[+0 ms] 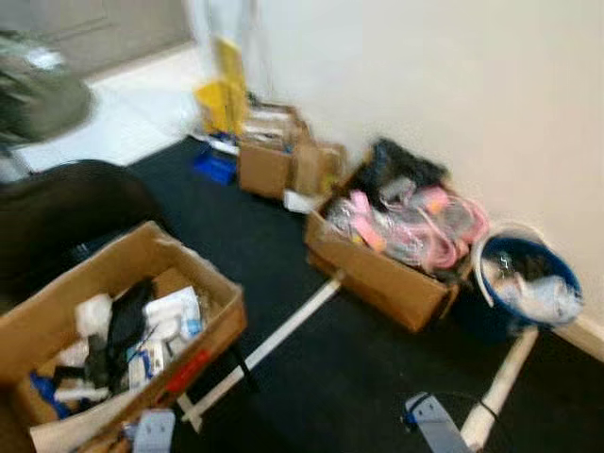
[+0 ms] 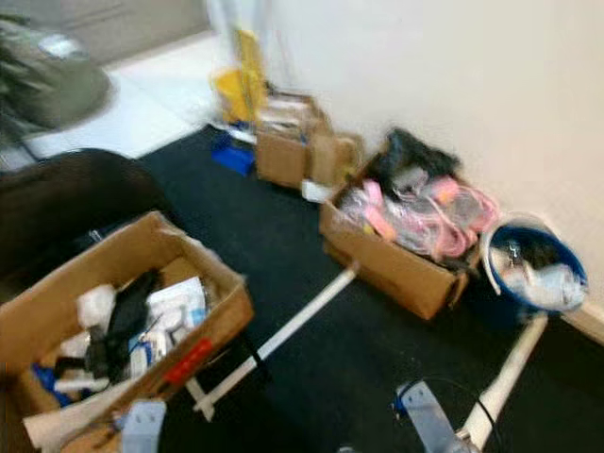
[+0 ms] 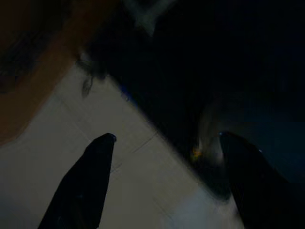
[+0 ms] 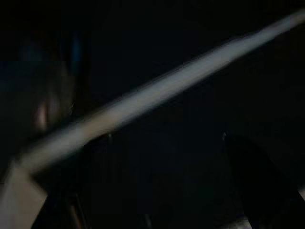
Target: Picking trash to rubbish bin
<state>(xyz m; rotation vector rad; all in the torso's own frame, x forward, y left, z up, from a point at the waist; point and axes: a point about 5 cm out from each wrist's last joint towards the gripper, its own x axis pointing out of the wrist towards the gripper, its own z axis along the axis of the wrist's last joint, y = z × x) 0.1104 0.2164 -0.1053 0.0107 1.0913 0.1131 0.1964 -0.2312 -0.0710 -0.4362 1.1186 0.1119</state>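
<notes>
— While the head camera blurs, how far along does the job look?

— Early, I'd judge. Going by size: the dark carpet (image 1: 340, 377) covers most of the floor, a pale wall (image 1: 453, 85) runs along twelve to three o'clock, and lighter flooring (image 1: 123, 113) lies at eleven. The near cardboard box (image 1: 203, 344) at eight o'clock is full of paper, packets and something black. A second box (image 1: 377, 278) at two o'clock overflows with pink ropes, some in clear bags, and a third box (image 1: 264, 165) stands at twelve against the wall.

— And the bin?

— The blue rubbish bin (image 1: 566, 274) sits at three o'clock, touching the second box, with pale rubbish already in it. Plenty of trash is left in the boxes.

— The grippers?

— The left gripper (image 3: 162, 148) has its fingers spread wide, holding nothing, over pale tiles and dark floor. The right gripper (image 4: 162, 143) also looks spread and empty, though that view is very dark; a white strip (image 1: 274, 340) crosses it.
</notes>
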